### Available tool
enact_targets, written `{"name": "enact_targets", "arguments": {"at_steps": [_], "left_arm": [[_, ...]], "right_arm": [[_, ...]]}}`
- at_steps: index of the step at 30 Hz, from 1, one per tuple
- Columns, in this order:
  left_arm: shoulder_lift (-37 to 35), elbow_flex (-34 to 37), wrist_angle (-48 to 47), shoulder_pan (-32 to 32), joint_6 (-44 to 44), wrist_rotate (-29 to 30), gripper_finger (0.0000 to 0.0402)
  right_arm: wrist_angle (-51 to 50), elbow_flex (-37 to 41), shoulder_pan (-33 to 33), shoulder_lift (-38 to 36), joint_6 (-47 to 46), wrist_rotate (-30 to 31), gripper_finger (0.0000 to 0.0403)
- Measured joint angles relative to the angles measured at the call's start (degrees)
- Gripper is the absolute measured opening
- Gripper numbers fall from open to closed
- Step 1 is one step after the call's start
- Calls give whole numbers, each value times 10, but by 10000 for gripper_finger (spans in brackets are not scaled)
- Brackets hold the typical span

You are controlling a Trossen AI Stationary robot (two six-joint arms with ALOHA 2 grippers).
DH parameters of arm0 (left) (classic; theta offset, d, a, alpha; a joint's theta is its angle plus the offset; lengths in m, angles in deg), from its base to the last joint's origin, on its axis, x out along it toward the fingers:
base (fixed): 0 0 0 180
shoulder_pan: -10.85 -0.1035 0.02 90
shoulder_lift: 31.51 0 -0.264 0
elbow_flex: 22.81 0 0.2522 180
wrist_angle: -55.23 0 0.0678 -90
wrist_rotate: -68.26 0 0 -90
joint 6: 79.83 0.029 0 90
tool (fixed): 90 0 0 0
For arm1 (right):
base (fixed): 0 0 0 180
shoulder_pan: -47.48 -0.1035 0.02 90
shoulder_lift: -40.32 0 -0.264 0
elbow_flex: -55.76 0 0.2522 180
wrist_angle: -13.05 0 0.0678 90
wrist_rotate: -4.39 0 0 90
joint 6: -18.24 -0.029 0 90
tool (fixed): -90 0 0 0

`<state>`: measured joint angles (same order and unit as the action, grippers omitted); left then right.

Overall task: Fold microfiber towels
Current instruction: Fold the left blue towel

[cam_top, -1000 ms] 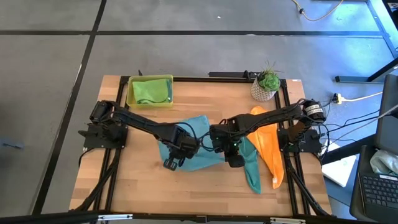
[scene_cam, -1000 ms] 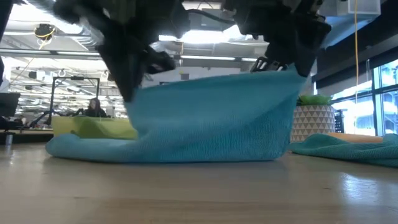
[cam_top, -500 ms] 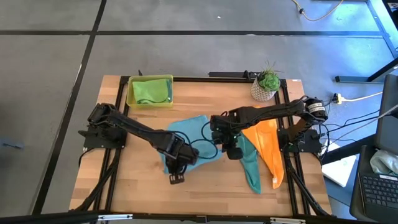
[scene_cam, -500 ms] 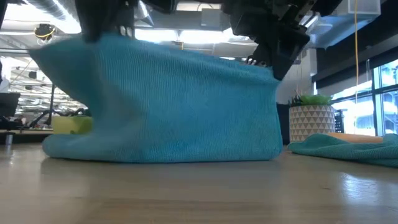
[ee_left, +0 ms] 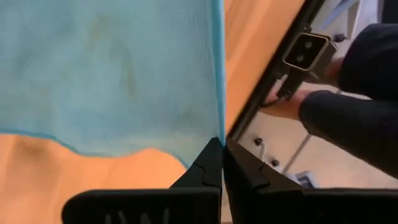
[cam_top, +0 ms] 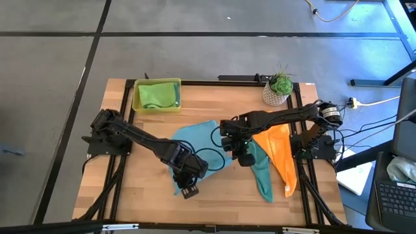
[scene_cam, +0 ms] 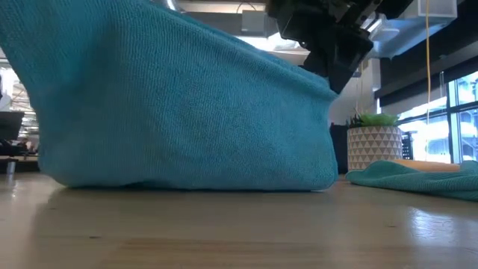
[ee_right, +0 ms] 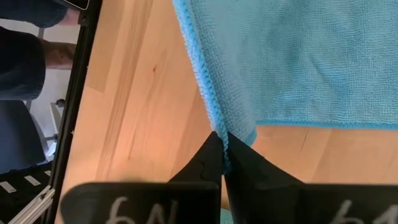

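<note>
Pinching one corner of the light blue towel between closed fingers, the left gripper hangs near the front of the table, and its wrist view shows the cloth's hemmed edge running straight into the fingertips. The right gripper is likewise clamped on another corner of the same towel, nearer the table's middle, with the hem caught between its two dark fingers. Between them the towel is lifted into a broad sheet: in the low view it fills most of the frame, its bottom edge resting on the wood while the top rises toward the arms. From above, part of it lies spread on the table behind the grippers. Just beside the right gripper lie the teal towel and the orange towel, loosely draped and overlapping, neither one folded. The lime green towel sits bunched in the yellow-green tray at the back left corner; a potted plant stands at the back right. A fifth towel cannot be made out. By my reading, the work is at an early stage: the first fold of the blue towel is under way, with no finished, squared-up towel visible anywhere, and the remaining cloths are untouched.
</note>
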<state>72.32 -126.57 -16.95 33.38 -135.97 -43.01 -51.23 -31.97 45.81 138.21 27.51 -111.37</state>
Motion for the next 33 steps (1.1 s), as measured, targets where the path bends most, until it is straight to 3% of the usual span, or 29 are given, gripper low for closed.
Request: {"name": "enact_targets", "arguments": {"at_steps": [8, 12, 18, 27, 33], "left_arm": [[0, 0, -11, 22, 12, -29, 0], [0, 0, -72, 21, 60, 24, 0], [0, 0, -153, 22, 134, 90, 0], [0, 0, -73, 32, 280, 194, 0], [0, 25, 95, 23, 205, 227, 14]], "right_arm": [[-8, 2, 1, 0, -3, 32, 10], [8, 2, 3, 0, 31, 87, 10], [57, 2, 27, 0, 30, 99, 10], [58, 2, 46, 0, 29, 79, 10], [52, 1, 45, 0, -1, 73, 10]]}}
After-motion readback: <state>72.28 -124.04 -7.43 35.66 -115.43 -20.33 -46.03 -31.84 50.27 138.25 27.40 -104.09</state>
